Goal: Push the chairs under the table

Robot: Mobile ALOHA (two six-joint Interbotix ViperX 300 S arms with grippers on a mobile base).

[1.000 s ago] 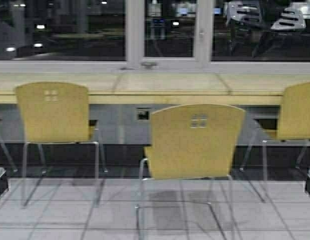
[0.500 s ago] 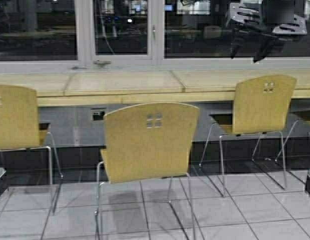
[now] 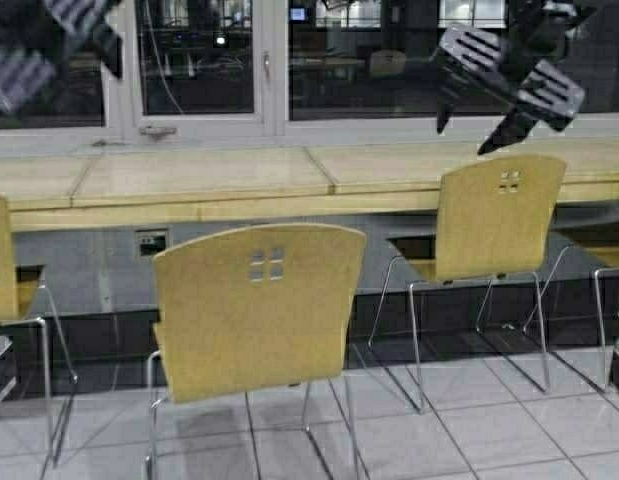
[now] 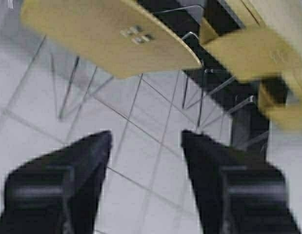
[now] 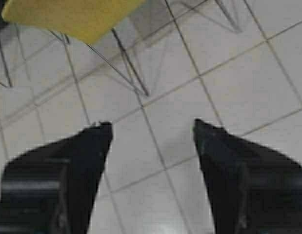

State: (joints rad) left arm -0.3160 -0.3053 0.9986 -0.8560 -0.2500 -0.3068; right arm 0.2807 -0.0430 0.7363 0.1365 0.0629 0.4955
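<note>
Well, the nearest chair (image 3: 254,310) stands pulled out from the table (image 3: 209,175) — both the left gripper (image 4: 146,146) and right gripper (image 5: 151,136) hang over floor tiles, fingers apart, holding nothing.

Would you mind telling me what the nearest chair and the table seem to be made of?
The nearest chair looks like moulded plywood: a thin, curved tan-yellow backrest with a matte finish, on thin grey metal legs. The table appears to be pale wood or laminate, judging by its seams and thick light-yellow edge.

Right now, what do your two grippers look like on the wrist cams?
The left gripper and the right gripper look alike: two matte black, wedge-shaped fingers tapering toward the tips, each with a paler band across its wide base. No cables, labels or other markings show.
</note>
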